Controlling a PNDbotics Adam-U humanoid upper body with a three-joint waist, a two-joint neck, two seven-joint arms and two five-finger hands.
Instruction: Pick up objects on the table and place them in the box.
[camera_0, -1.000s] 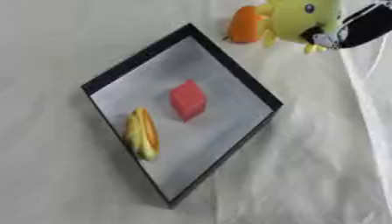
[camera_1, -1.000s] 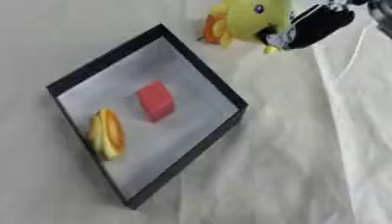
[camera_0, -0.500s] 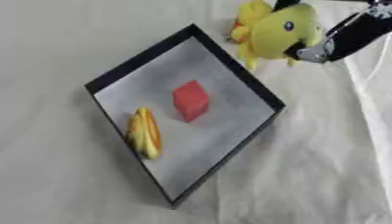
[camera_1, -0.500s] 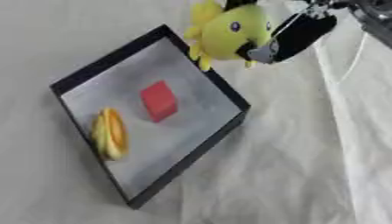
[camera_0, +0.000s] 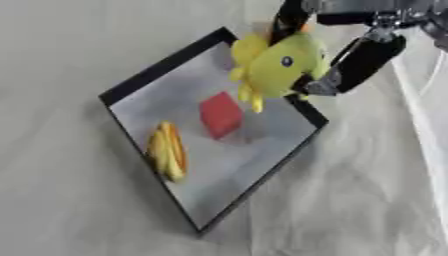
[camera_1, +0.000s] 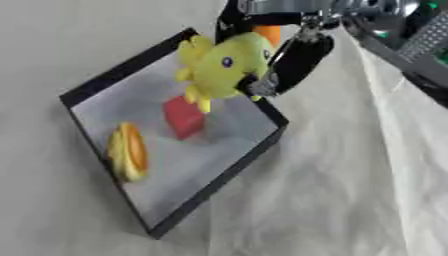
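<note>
My right hand (camera_0: 359, 62) comes in from the upper right and is shut on a yellow plush duck (camera_0: 278, 67) with a separate orange object on the table behind it. It holds the duck in the air over the far right corner of the black box (camera_0: 144, 80), which has a pale floor. Inside the box lie a red cube (camera_0: 220, 114) near the middle and a yellow-and-orange hot-dog-shaped toy (camera_0: 167, 151) near the left wall. My left hand shows in neither view.
A pale creased cloth (camera_0: 359, 190) covers the table around the box. Metal robot parts (camera_1: 411, 35) show at the upper right in the right eye view.
My right hand has carried the duck leftward from beyond the box's far right side to above its far right corner. The camera has also shifted.
</note>
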